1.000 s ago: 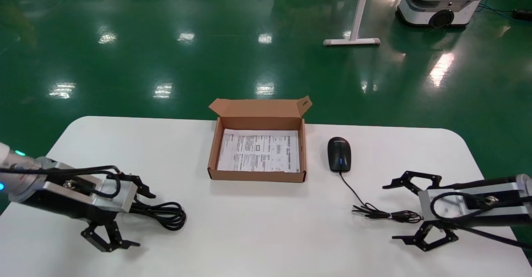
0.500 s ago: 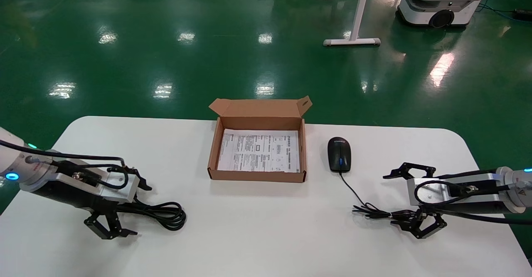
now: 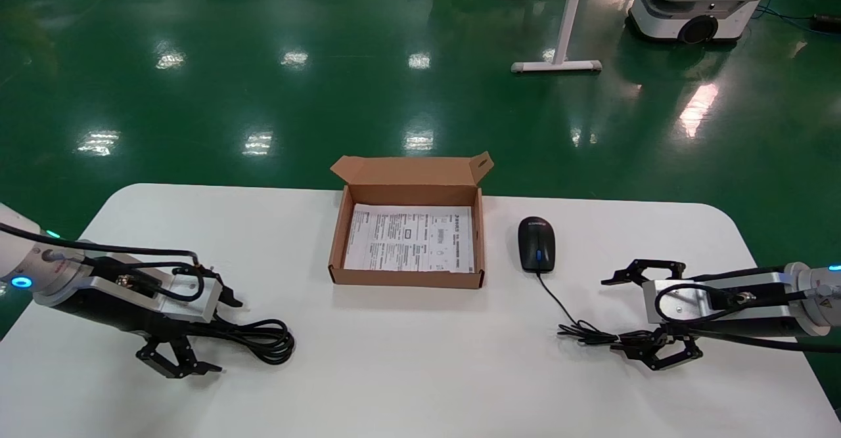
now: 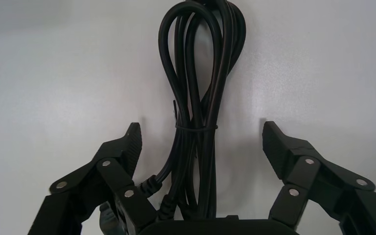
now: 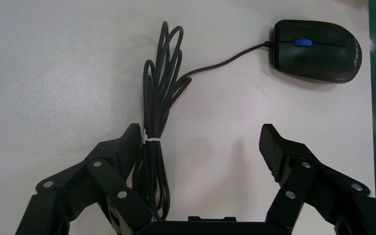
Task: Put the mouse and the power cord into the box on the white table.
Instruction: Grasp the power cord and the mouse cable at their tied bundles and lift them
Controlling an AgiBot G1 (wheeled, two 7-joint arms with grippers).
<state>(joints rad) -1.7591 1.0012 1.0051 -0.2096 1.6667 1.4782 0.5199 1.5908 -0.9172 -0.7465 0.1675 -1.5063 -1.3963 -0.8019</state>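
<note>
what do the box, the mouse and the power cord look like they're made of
The box looks like brown corrugated cardboard, matte, with folded flaps. The mouse seems to be smooth black plastic with a faint sheen. The power cord appears rubber- or vinyl-jacketed, slightly glossy.

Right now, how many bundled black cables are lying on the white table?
2. The thick power cord lies at the left gripper; the mouse's thin bundled wire lies at the right gripper.
</note>
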